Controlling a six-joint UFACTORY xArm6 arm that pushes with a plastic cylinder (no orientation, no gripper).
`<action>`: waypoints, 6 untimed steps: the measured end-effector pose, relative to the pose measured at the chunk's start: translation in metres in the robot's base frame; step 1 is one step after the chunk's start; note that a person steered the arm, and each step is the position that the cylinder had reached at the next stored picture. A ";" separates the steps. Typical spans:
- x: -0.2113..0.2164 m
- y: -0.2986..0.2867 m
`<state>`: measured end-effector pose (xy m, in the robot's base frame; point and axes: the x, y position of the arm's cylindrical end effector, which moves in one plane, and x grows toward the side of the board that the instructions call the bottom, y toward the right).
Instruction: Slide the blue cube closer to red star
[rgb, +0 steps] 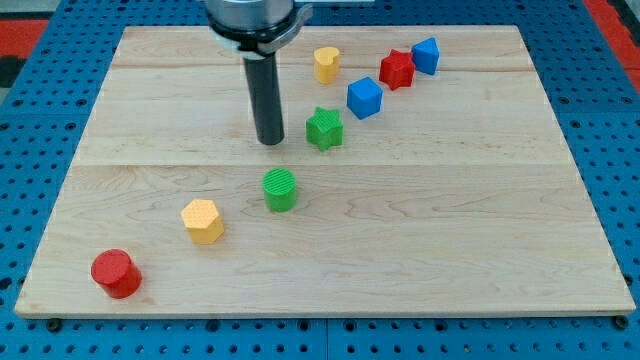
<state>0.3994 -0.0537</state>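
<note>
The blue cube (364, 97) sits in the upper middle-right of the wooden board (450, 230). The red star (396, 69) lies just up and to the right of it, with a small gap between them. My tip (270, 141) rests on the board well to the left of the blue cube, with the green star (324, 128) between them. The tip touches no block.
A second blue block (426, 55) sits right of the red star. A yellow block (326, 63) is near the top. A green cylinder (281, 189), a yellow hexagon block (203, 220) and a red cylinder (115, 273) run toward the bottom left.
</note>
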 end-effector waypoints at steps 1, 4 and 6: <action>-0.001 0.020; -0.001 0.055; -0.065 0.080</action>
